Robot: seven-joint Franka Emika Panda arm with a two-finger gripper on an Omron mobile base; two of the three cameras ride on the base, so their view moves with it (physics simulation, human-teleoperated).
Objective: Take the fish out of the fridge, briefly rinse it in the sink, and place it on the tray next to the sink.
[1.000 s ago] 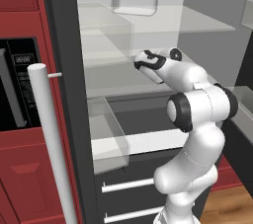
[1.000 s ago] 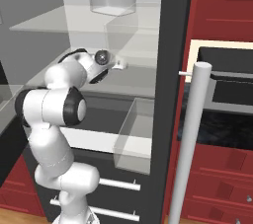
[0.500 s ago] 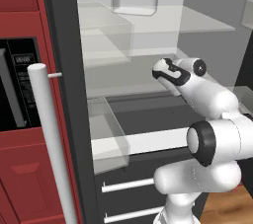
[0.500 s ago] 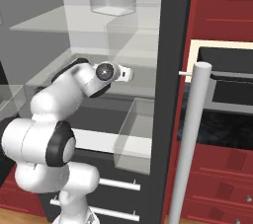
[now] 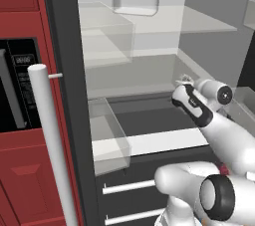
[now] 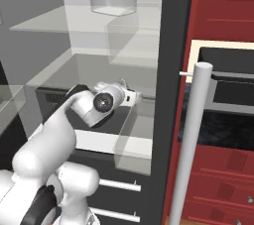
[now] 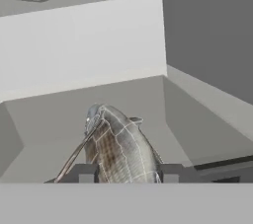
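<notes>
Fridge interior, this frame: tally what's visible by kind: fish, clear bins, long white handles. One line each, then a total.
Fish: 1, the fish, between the fingertips of the gripper.
Clear bins: 5, the bin at the back of the top shelf and an upper and a lower bin on each door.
Long white handles: 4, two upright door handles and two drawer handles.
Total: 10

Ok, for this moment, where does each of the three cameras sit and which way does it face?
Left base view: behind the arm to its left, facing into the open fridge; the arm rises lower right, gripper at the shelf.
Right base view: behind to its right, facing the same fridge; the arm rises lower left.
Hand view: on the hand, looking along the gripper at the fish between its fingertips.
Both base views share the fridge shelves, but each shows a different upright white handle.
</notes>
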